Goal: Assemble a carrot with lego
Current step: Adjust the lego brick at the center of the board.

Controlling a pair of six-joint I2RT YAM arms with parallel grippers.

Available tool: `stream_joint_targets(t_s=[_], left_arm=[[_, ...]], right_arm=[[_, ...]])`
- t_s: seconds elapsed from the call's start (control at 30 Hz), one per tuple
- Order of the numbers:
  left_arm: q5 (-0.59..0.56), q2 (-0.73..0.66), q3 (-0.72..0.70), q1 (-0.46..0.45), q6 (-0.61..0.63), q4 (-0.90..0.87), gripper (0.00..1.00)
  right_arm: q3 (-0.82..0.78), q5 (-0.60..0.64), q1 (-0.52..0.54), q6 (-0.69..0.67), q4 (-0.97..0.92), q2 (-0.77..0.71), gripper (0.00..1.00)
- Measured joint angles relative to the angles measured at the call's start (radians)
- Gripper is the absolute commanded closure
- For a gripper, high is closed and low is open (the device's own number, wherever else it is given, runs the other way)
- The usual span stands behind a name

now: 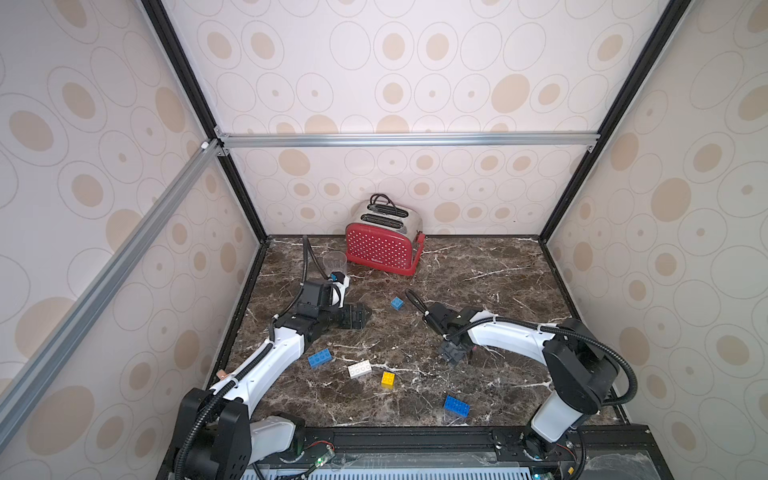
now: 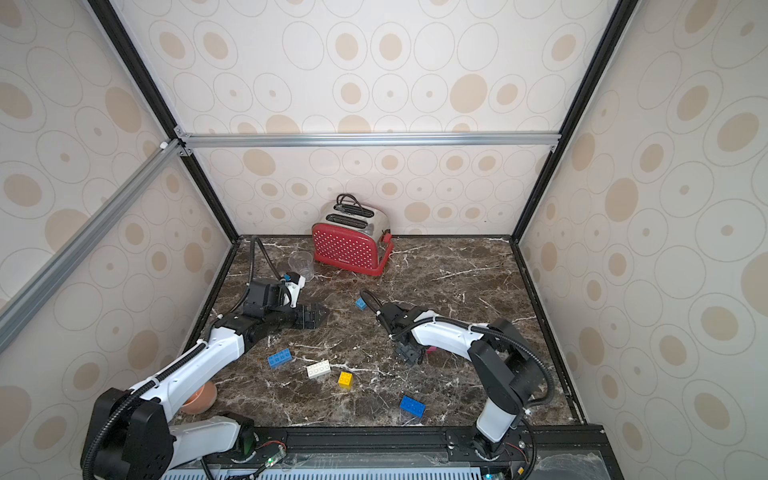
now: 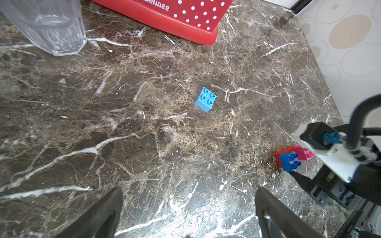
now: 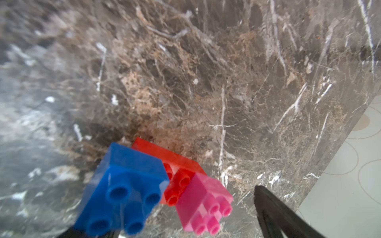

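Seen from above, a dark brown marble tabletop (image 1: pixel 478 282) sits inside a booth papered with beige ovals, and my two white-and-black arms reach in from the near edge. My right claw (image 1: pixel 455 355) points down right of centre, jaws spread wide and gripping nothing. Its wrist view shows the start of the carrot (image 4: pixel 144 185): a red brick (image 4: pixel 165 156) with a small dark blue brick (image 4: pixel 127 177) and a small pink brick (image 4: pixel 204 193) pressed onto its studs. It lies studs up on the marble between my fingers. One black finger (image 4: pixel 274 212) stands clear of the pink brick; the other is mostly hidden behind the blue one. My left claw (image 3: pixel 188 189) hangs low at the left, also released and empty, facing a small light blue square brick (image 3: pixel 205 99) that lies alone mid-table. The other lego pieces lie loose nearer the front: a long blue brick (image 1: pixel 320 358), a long white brick (image 1: pixel 360 369) just beside it, a small yellow brick (image 1: pixel 388 379) near that, and another blue brick (image 1: pixel 456 405) close to the front edge. A red toaster with white dots (image 1: pixel 380 249) stands at the back wall, with a clear plastic cup (image 1: pixel 334 262) just to its left.
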Motion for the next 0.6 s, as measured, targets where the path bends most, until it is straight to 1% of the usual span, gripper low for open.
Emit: stream_joint_targets(t_s=[0.27, 0.6], left_arm=[[-0.006, -0.003, 0.0, 0.0, 0.0, 0.0, 0.01], [-0.008, -0.003, 0.0, 0.0, 0.0, 0.0, 0.01]], right_arm=[[0.0, -0.002, -0.081, 0.0, 0.036, 0.012, 0.01], [0.004, -0.077, -0.193, 0.028, 0.065, 0.012, 0.01]])
